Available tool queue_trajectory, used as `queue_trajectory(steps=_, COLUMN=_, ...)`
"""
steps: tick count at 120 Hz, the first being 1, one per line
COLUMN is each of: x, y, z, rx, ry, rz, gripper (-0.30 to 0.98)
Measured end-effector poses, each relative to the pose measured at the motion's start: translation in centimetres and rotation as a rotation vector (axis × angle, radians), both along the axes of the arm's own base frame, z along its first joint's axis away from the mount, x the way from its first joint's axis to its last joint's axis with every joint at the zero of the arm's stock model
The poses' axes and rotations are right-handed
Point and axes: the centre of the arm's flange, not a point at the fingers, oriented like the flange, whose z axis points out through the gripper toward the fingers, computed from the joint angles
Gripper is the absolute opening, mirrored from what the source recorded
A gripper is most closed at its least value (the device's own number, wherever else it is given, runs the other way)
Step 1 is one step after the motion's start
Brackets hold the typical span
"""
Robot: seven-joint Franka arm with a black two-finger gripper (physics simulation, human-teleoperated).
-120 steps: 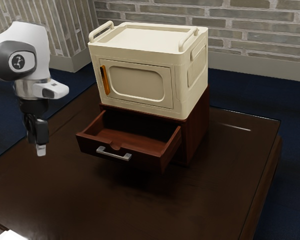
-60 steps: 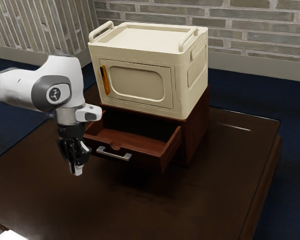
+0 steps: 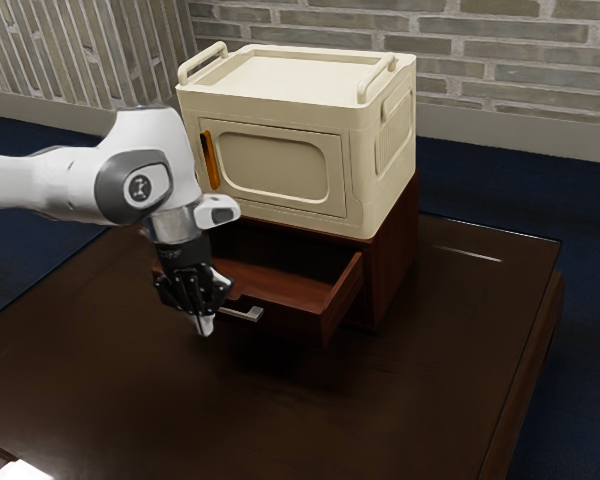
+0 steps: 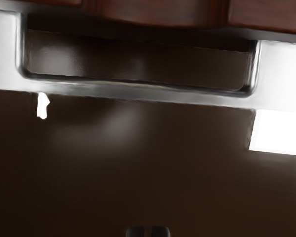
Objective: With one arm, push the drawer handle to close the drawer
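Note:
My gripper (image 3: pixel 204 326) is low at the left part of the silver drawer handle (image 3: pixel 246 314), its fingers together and holding nothing. The brown drawer (image 3: pixel 292 320) stands pulled out of its cabinet, and my hand hides the left part of its front. In the wrist view, the handle (image 4: pixel 133 91) spans the picture beside the drawer front (image 4: pixel 153 12). Two dark fingertips of the gripper (image 4: pixel 148 231) lie close side by side, on the handle's outer side with dark tabletop between. Whether they touch the handle cannot be told from the exterior view.
A cream box (image 3: pixel 280 170) with an orange door handle (image 3: pixel 211 160) rests on top of the brown cabinet (image 3: pixel 392 255). The dark table (image 3: pixel 380 410) extends around it, with a bright white patch (image 3: pixel 20 470) at the exterior view's lower left corner.
My hand has moved toward the exterior view's right, from well beside the drawer to the handle's left part, turning on the way. The drawer stands as before.

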Motion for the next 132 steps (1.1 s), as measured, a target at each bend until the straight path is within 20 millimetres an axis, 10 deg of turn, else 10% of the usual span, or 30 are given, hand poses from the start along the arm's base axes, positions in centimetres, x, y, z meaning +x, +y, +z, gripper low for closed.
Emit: queue_trajectory(steps=132, x=7.3, y=-2.0, z=-1.7, rx=0.058, ry=-0.183, rz=-0.096, gripper=-0.10)
